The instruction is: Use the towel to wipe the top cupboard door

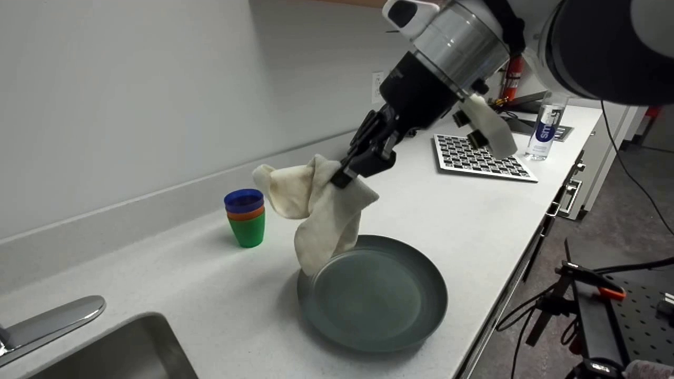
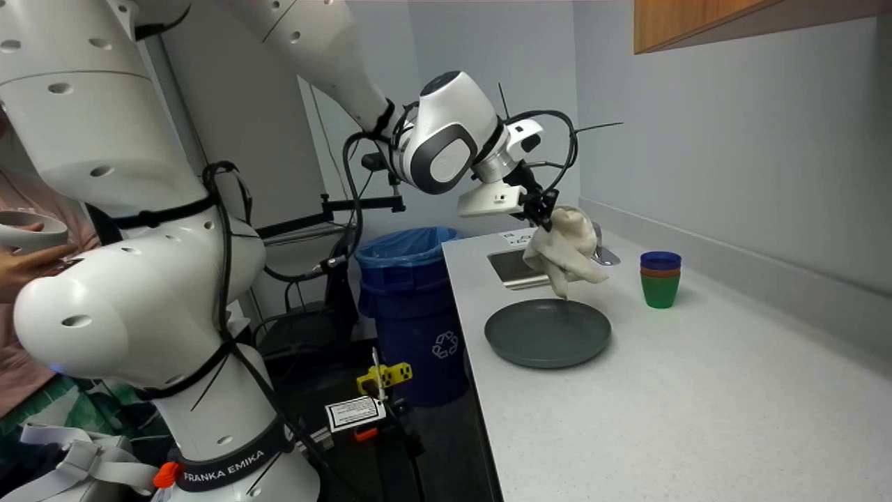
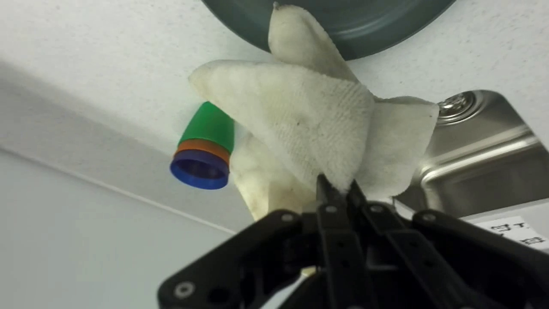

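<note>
Wrist view: the fingers [image 3: 329, 199] are standing close together and are gripping a bunched fold of the towel [image 3: 300, 107]. Past the fingers, the remaining cloth is fanning out in loose lobes and corners. In both exterior views, the towel is hanging below the fingers. Its lower end is reaching near the rim of the plate [image 1: 376, 295]; no view is clearly showing whether the two are touching. The cloth is showing a cream color, a soft napped surface with a finely ribbed area, and brownish stains.

Below the fingers, the round, shallow plate is lying flat on the speckled, light table [image 2: 697, 404] and is presenting a dark grey-green, mostly matte surface. Lower than the fingers and toward the wall [image 1: 131, 105], a stack of nested cups [image 1: 247, 229] is standing upright; blue and orange rims are rising above a green, tapered body. Also lower than the fingers, the sink [image 3: 493, 180] is exhibiting smooth steel and rounded corners.

Beyond the fingers in an exterior view, a checkered board [image 1: 474, 160] is lying on the table, and a transparent bottle [image 1: 545, 131] is standing upright just beside it. Higher than the fingers and well apart from them, the wood-grained cupboard [image 2: 686, 21] is projecting above the table.
</note>
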Controlling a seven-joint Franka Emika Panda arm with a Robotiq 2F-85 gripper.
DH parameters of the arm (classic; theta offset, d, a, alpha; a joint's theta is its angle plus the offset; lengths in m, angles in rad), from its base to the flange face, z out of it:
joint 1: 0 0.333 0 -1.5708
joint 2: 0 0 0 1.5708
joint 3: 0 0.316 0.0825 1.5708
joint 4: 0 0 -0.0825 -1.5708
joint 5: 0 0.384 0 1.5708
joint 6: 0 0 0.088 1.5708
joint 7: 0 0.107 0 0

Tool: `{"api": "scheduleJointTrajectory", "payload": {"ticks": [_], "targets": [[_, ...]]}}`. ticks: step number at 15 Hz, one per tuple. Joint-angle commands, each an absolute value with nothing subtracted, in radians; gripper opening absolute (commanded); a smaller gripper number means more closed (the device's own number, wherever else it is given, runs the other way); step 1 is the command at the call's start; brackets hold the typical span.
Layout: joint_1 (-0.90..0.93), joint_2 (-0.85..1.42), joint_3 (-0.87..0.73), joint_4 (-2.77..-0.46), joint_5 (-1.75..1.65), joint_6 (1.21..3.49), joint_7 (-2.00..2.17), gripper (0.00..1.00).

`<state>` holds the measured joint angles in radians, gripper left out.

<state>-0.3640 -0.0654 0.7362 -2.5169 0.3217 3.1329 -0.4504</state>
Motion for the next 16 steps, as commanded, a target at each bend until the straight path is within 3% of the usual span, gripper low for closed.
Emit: {"api": "scheduleJointTrajectory", "payload": {"ticks": [1,5,6,7,8,9,11,16], "targets": [[-0.337,-0.224,0.658,-2.555,0.455,3.067,-0.487,0.02],[-0.386,-0.395,0.582,-2.622,0.43,2.942,-0.458,0.02],[-0.265,-0.413,0.406,-2.652,0.227,2.918,-0.308,0.02],[-0.423,-0.467,0.547,-2.652,0.321,2.862,-0.39,0.02],[-0.419,-0.494,0.516,-2.662,0.277,2.829,-0.352,0.02],[-0.298,-0.493,0.363,-2.678,0.114,2.824,-0.238,0.02],[-0.252,-0.417,0.308,-2.646,0.035,2.857,-0.206,0.06],[-0.225,-0.457,0.26,-2.667,-0.011,2.833,-0.168,0.06]]}}
